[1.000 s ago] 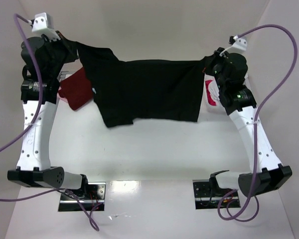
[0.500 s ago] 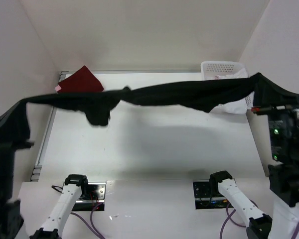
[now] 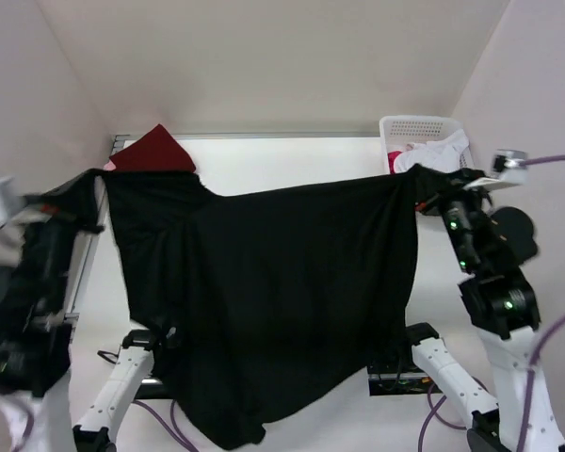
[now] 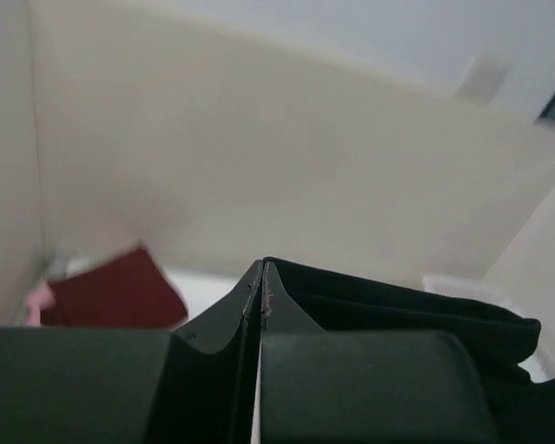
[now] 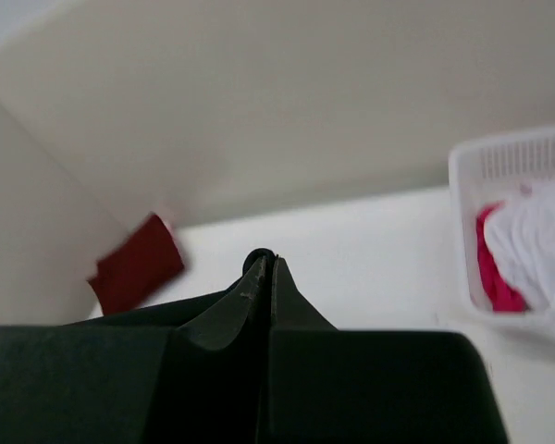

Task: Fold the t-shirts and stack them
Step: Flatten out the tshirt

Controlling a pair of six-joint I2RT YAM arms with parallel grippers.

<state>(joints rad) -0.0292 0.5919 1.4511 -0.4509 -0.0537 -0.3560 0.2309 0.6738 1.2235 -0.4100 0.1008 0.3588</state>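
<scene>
**A:** What's the left gripper (image 4: 261,277) doing?

**B:** It's clamped tight on one top corner of the black t-shirt (image 3: 282,282), raised above the left edge of the table (image 3: 292,155). Behind it, a dark red t-shirt (image 3: 155,151) lies flat in the far left corner.

**A:** And the black one?

**B:** It hangs like a curtain between both arms, down to the near edge.

**A:** The right gripper (image 5: 266,266)?

**B:** Pinched closed on the other top corner. Past it, the white basket (image 3: 419,127) sits in the far right corner, holding a white t-shirt (image 3: 443,151) and a pink cloth (image 5: 497,273).
</scene>
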